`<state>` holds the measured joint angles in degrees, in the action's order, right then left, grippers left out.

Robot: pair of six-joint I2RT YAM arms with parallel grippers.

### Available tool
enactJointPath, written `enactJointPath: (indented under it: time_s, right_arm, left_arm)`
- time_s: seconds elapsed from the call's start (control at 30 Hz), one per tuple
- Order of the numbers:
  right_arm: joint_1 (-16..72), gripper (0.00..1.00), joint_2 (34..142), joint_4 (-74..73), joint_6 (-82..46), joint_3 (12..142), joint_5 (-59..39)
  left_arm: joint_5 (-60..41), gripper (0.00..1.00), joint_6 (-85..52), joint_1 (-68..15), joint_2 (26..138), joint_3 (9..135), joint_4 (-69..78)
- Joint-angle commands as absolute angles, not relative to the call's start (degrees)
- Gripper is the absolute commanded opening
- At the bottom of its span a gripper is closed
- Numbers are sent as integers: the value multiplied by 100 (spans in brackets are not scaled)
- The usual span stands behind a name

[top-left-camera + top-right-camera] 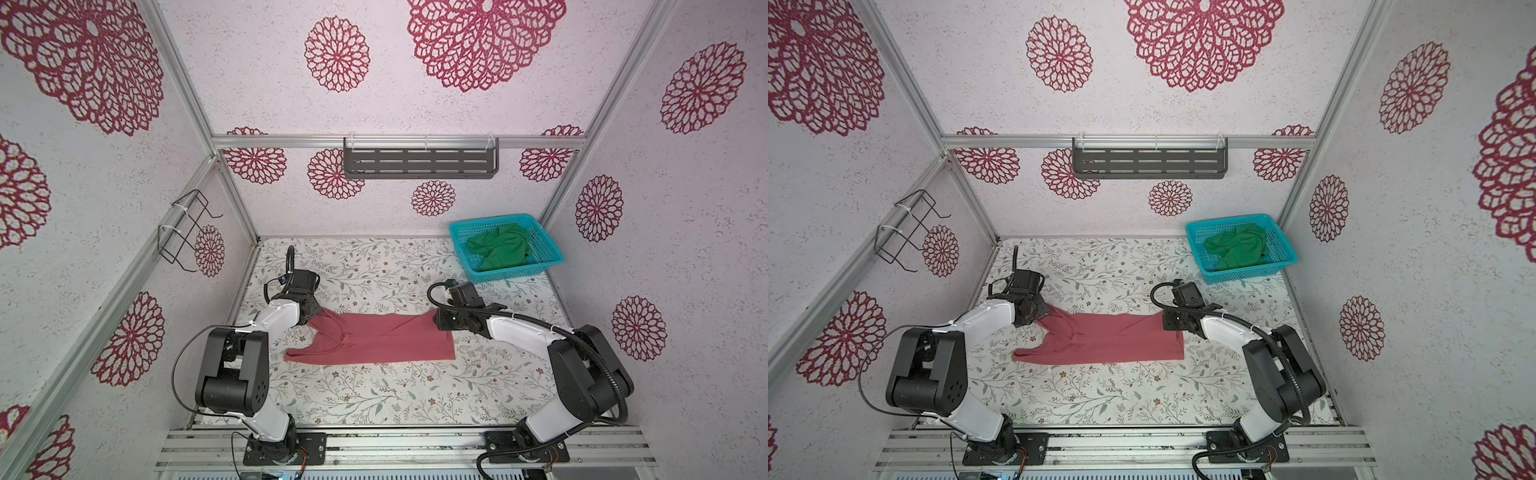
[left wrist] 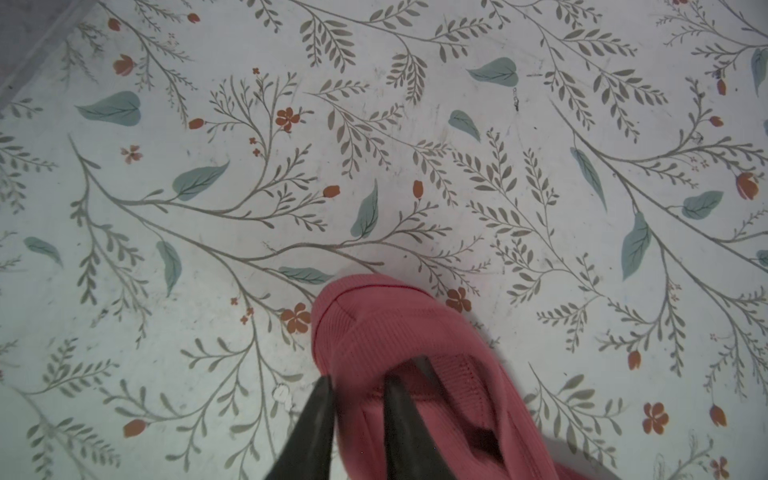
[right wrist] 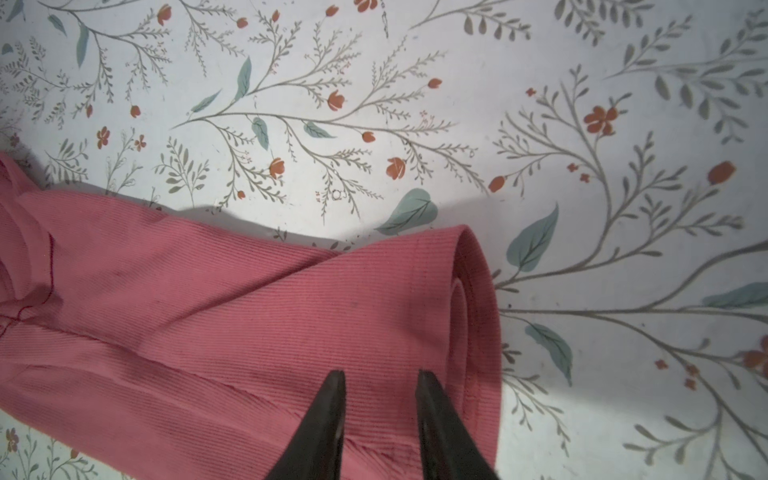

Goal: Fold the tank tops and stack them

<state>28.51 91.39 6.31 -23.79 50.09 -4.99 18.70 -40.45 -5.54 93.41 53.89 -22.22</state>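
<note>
— Where the left gripper [image 2: 365, 374] stands, what is logged between its fingers [image 2: 316, 419]?
— Item one: pink tank top [image 2: 395, 332], ribbed knit. Left gripper clamped on a strap end at the garment's far left corner. A rounded loop of cloth bulges past the fingertips, over the surface [image 2: 291, 166].
— And the right gripper [image 3: 380, 374]?
— Same item. Right gripper grasping the pink tank top at its far right corner, by the hem. Jaws narrow, cloth bunched between them, hem edge curled up just beside them with shadow under it.
— Lie of the garment overall?
— In both top views it stretches sideways between the two grippers, near the middle of the surface: neckline and straps to the left, hem to the right. Far edge taut, both far corners raised to points. Near edge flat on the floral print, one strap trailing out at near left.
— Item two?
— Green tank top [image 1: 500, 249], crumpled, unfolded, inside the turquoise basket [image 1: 490, 220]. Basket at the far right corner of the surface, beyond the right gripper and well apart from the pink tank top.
— Fixtures?
— Dark slotted shelf [image 1: 419, 164] on the back wall, wire rack [image 1: 187, 228] on the left wall
</note>
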Motion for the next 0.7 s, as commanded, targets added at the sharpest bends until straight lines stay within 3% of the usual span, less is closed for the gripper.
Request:
enactJointPath:
  time_s: [0.0,0.07,0.3,0.6,0.67]
  right_arm:
    - [2848,31,9250,403,-2721,4827,-526]
    - [2848,31,9266,320,-2874,4624,-384]
    - [2853,31,9389,18,-3241,4142,68]
    - [2839,49,8675,378,-2777,4437,534]
    - [2842,61,8350,478,-2484,4484,626]
  left_arm:
    - [1903,8,-4112,-406,9431,5207,-1909]
    - [2000,0,-4170,-405,9337,5066,-1963]
    - [1898,1,-4414,64,8811,4084,-1684]
    - [1591,44,-4129,176,8631,4513,-1957]
    - [1509,58,-4032,164,8417,4666,-2171]
